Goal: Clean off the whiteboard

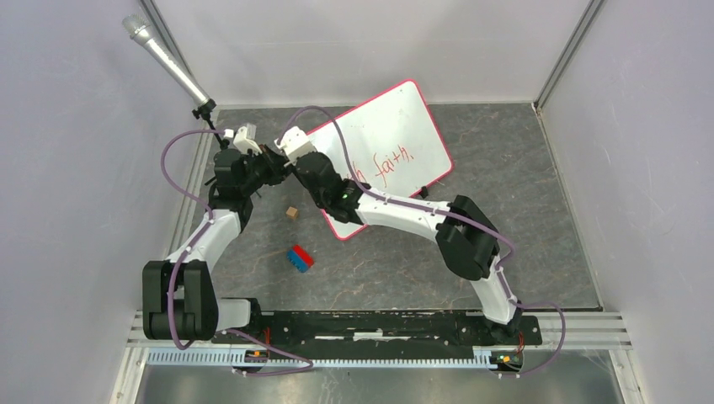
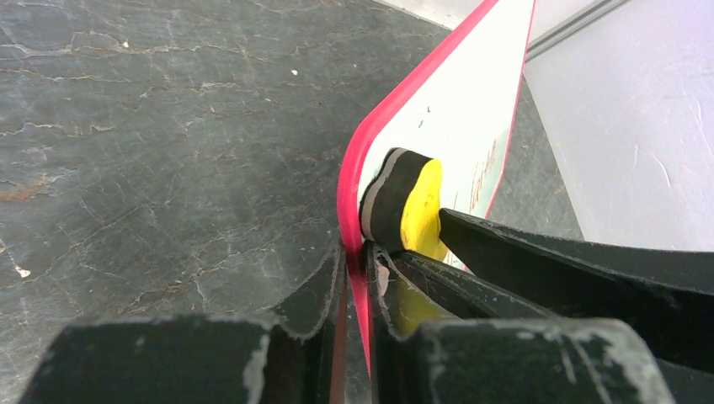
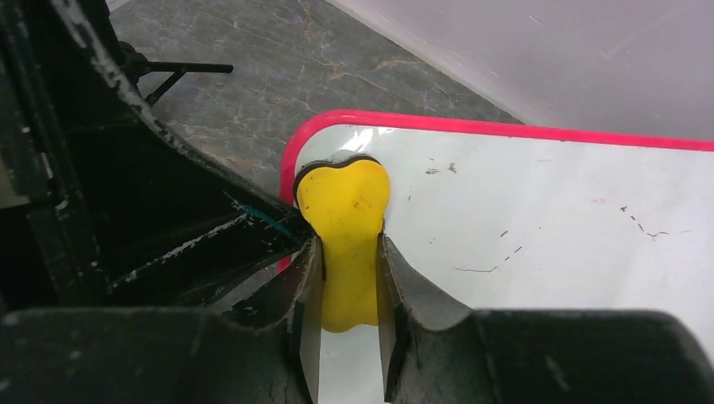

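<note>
The table (image 1: 379, 269) is dark grey with pale cracks, like stone. A small brown cube (image 1: 291, 213) sits on it, left of the middle. A red and blue block (image 1: 299, 257) lies near it, closer to the front. The big whiteboard (image 1: 396, 135) is further back. A microphone stand (image 1: 206, 109) stands at the far left corner.

**Reader:** What kind of place is shown?

**Legend:** A robotics laboratory test cell. Plain white panel walls (image 1: 76, 168) on aluminium posts (image 1: 562, 50) enclose a dark stone-patterned tabletop (image 1: 539, 227); a microphone (image 1: 164, 57) stands at 10 o'clock; two robot arms (image 1: 404, 215) are bolted to a rail (image 1: 379, 323) at 6 o'clock.
</note>
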You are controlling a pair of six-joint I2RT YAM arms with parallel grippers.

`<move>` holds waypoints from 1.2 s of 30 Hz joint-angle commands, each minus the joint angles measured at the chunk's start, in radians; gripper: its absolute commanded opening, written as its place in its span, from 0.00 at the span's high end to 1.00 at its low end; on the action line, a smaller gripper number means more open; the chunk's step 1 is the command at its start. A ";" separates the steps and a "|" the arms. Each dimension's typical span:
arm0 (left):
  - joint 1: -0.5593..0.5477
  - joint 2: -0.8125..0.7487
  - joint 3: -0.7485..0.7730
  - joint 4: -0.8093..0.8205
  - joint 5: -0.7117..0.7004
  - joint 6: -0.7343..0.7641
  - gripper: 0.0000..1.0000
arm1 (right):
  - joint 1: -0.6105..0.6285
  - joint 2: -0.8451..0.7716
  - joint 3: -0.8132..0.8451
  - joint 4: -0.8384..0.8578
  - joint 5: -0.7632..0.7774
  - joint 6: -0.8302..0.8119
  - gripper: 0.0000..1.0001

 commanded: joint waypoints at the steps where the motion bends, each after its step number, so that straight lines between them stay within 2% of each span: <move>1: -0.025 -0.047 0.032 0.103 0.053 0.031 0.98 | -0.045 0.022 -0.012 -0.063 -0.040 0.061 0.79; 6: -0.026 -0.044 0.035 0.103 0.058 0.026 0.98 | -0.161 -0.066 -0.155 -0.060 -0.054 0.206 0.79; 9: -0.026 -0.045 0.035 0.103 0.060 0.025 0.98 | -0.170 -0.091 -0.194 -0.047 -0.061 0.224 0.80; 15: -0.026 -0.050 0.032 0.103 0.058 0.025 0.98 | -0.037 -0.008 -0.053 -0.058 -0.075 0.117 0.79; 19: -0.028 -0.050 0.033 0.104 0.057 0.028 0.98 | 0.014 0.052 0.035 -0.089 -0.099 0.102 0.79; 22: -0.028 -0.046 0.032 0.103 0.058 0.027 0.98 | 0.011 0.061 0.056 -0.091 -0.098 0.084 0.79; 26: -0.034 -0.041 0.034 0.104 0.061 0.025 0.98 | -0.011 0.034 0.013 0.013 -0.105 0.077 0.79; 30: -0.048 -0.049 0.032 0.091 0.048 0.045 0.98 | -0.015 0.042 0.033 0.073 -0.065 0.000 0.79; 36: -0.053 -0.042 0.040 0.080 0.048 0.049 0.98 | -0.026 0.032 0.023 0.108 -0.076 0.013 0.79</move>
